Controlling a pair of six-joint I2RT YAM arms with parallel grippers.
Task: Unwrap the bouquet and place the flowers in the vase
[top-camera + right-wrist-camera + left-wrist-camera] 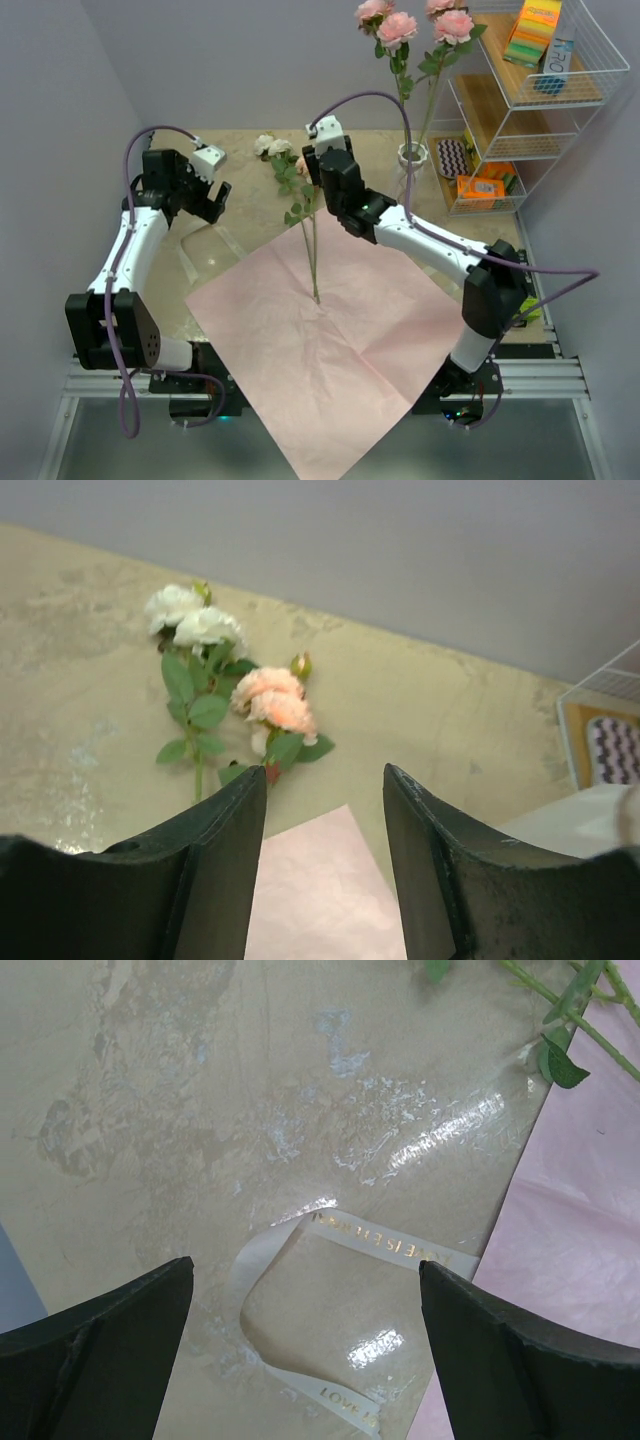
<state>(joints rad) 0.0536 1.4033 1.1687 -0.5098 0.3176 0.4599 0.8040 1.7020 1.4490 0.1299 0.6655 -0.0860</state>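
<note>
Jaws of left gripper (305, 1290) and right gripper (325, 790) stand apart, empty; white and peach green-stemmed roses (275, 705) lie on beige tabletop (60, 660).

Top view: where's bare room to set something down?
Bare: the pink paper either side of the stems; its near corner hangs off the edge. Also the far-left tabletop between the left gripper and the white blooms. Crowded: far right, with vase and wire rack; the ribbon lies left of the paper.

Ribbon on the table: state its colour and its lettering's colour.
Cream with gold lettering; the ribbon shows best in the left wrist view.
</note>
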